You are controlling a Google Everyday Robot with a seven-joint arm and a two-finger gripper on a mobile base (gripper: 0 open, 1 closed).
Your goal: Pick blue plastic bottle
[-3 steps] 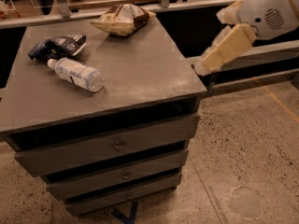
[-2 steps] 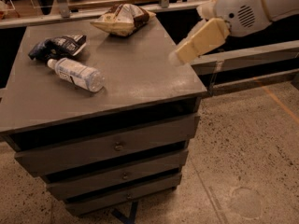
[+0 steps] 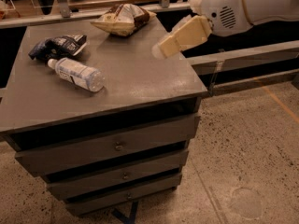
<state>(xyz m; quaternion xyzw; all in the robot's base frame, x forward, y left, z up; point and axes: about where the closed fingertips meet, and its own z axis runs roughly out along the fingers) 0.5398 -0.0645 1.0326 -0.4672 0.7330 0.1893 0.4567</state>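
The blue plastic bottle (image 3: 77,73) is lying on its side, untouched, on the left of the tabletop (image 3: 140,83). My gripper (image 3: 164,47) is swinging in over the right edge and nearing the bottle. It is wide open.

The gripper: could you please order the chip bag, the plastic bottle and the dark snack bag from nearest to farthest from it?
The gripper hovers over the cabinet top, right side.
1. tan-and-white chip bag, back centre.
2. blue plastic bottle, lying at left.
3. dark blue snack bag, back left.
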